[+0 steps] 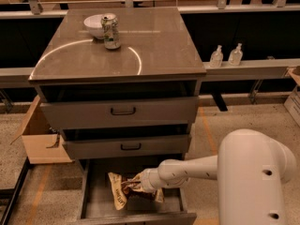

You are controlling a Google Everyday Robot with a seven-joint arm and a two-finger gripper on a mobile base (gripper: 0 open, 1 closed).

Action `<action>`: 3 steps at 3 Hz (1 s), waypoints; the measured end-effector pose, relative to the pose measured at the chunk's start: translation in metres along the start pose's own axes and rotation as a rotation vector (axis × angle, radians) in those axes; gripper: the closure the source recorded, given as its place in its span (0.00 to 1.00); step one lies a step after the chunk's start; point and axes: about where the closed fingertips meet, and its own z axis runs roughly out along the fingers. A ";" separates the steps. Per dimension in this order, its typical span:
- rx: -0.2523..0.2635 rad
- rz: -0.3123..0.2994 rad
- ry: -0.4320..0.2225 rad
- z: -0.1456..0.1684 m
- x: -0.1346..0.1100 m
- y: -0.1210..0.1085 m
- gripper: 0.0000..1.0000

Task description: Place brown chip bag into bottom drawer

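Low in the open, shallow grey bottom drawer [97, 205], the white arm's gripper [134, 185] meets the three o'clock edge of the crinkled brown-and-white foil chip bag [118, 195], its hold impossible to tell; retreating without letting go could drag the bag out.

crinkled brown chip bag [119, 194] in open bottom drawer [96, 187], hand [135, 186] at it.
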 end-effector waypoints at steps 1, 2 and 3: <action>-0.017 -0.005 0.028 0.023 0.013 0.008 1.00; -0.029 0.004 0.086 0.044 0.026 0.013 0.84; -0.038 0.022 0.136 0.062 0.036 0.016 0.59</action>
